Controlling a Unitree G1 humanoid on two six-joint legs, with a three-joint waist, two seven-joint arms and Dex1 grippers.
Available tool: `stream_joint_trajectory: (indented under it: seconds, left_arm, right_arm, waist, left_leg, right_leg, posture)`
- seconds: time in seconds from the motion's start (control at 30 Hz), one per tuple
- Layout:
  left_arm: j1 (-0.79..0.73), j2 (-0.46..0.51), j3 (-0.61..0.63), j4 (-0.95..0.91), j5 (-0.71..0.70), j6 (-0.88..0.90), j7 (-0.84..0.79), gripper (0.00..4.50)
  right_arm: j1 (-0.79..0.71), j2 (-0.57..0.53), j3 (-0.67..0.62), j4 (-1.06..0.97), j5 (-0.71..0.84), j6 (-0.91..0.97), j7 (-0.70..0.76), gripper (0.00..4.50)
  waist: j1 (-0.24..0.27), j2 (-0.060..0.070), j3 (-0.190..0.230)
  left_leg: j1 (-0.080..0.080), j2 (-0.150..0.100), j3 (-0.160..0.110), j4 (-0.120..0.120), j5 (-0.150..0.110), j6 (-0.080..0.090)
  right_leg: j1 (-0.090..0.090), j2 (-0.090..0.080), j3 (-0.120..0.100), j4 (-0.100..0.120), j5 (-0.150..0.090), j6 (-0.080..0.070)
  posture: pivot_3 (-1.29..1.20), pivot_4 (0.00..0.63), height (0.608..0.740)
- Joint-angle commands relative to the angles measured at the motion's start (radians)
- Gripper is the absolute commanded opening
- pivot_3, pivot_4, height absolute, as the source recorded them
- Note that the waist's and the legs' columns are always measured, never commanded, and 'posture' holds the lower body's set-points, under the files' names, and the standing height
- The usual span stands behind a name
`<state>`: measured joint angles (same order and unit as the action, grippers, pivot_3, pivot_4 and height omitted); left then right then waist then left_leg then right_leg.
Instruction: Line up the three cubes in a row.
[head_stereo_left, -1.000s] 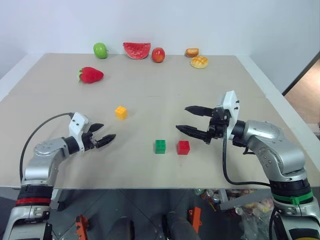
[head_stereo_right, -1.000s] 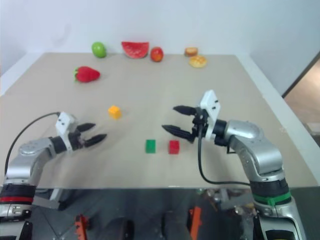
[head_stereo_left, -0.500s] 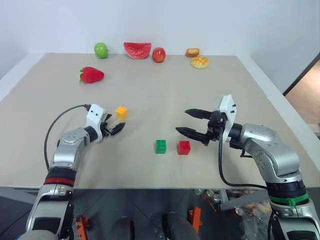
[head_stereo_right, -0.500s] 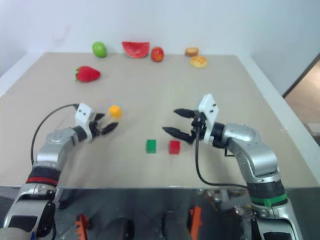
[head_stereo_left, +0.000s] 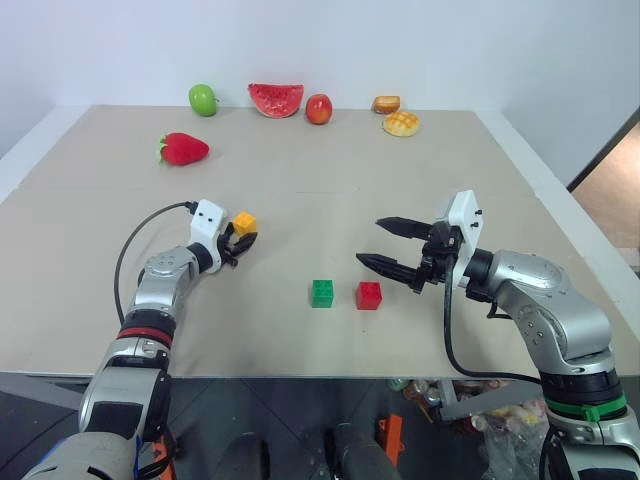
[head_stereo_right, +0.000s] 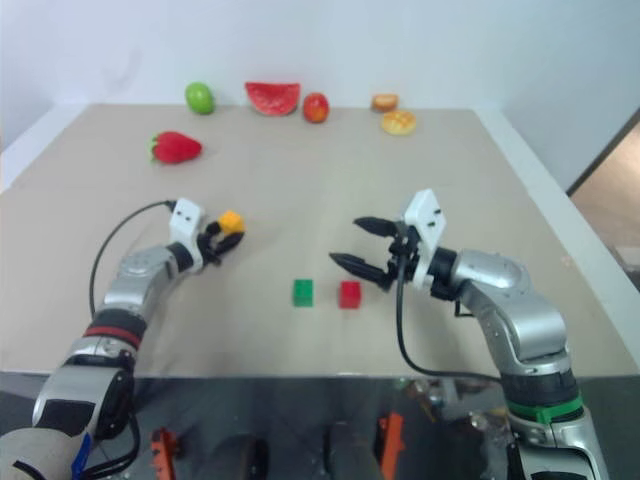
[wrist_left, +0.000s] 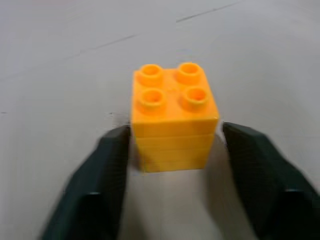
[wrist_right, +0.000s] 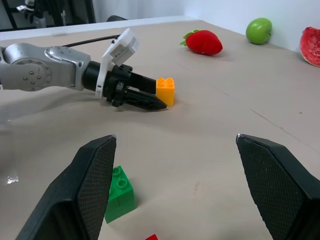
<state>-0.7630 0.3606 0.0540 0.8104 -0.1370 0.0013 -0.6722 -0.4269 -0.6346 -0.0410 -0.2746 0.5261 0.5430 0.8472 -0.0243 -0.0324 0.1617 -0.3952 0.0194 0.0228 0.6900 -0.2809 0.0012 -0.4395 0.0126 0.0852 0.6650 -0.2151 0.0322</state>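
— Why is the left tool (head_stereo_left: 238, 243) down by the yellow cube (head_stereo_left: 244, 223)?

— That cube sits apart from the other two, farther back and to the left on the counter (head_stereo_left: 330, 190). The green cube (head_stereo_left: 321, 292) and red cube (head_stereo_left: 368, 294) already stand side by side near the front edge, so I'd guess the yellow one has to be brought over to join them. The tool's fingers (wrist_left: 112, 165) have the cube between them, narrowed in around its sides.

— Is it actually gripped?

— Hard to say. From the wrist, one finger looks to be touching it, while a thin gap shows on the other side. The cube rests on the counter, not lifted.

— And the right tool (head_stereo_left: 398, 247)?

— Spread wide, holding nothing, hovering just right of the red cube, probably waiting.

— Anything you can't make out?

— From the right wrist the red cube is cut off to a sliver, and the left fingertips hide the yellow cube's base.
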Motion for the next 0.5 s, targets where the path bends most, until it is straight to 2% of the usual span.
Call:
stream_joint_trajectory:
  seconds: [0.03,0.2,0.37,0.5]
  left_arm:
    - [-0.032,0.009,0.016,0.004,-0.003,-0.022,-0.002,1.29]
    - [-0.035,0.027,0.012,0.012,-0.003,-0.035,-0.042,1.29]
    - [0.146,0.132,-0.071,-0.212,-0.065,-0.103,-0.451,1.29]
    - [0.243,0.2,-0.097,-0.308,-0.105,-0.124,-0.633,1.29]
  right_arm:
    - [0.002,-0.008,-0.033,-0.037,0.015,-0.006,-0.004,3.98]
    - [0.016,-0.017,-0.037,-0.044,0.027,0.005,0.006,3.98]
    - [0.13,-0.102,-0.08,-0.11,0.112,0.033,0.12,3.98]
    - [0.155,-0.124,-0.107,-0.12,0.141,0.032,0.136,3.98]
  waist:
    - [0.0,0.0,0.0]
    - [0.0,0.0,0.0]
    - [-0.003,0.0,0.0]
    - [-0.005,0.0,0.0]
  left_leg:
    - [0.0,0.0,0.0,0.0,0.0,0.0]
    - [0.0,-0.001,0.0,0.0,0.0,0.0]
    - [0.0,0.0,-0.001,-0.002,0.0,0.0]
    - [0.0,0.003,-0.003,-0.002,-0.001,0.001]
  right_leg:
    - [0.0,0.0,0.0,0.0,0.0,0.0]
    - [0.0,0.0,0.0,0.0,0.0,0.0]
    - [0.0,0.0,0.0,0.0,-0.001,0.0]
    - [-0.001,0.0,0.0,0.0,-0.002,-0.001]
  posture:
    - [0.0,0.15,0.74]
    - [0.0,0.15,0.74]
    - [0.0,0.15,0.74]
    - [0.0,0.15,0.74]
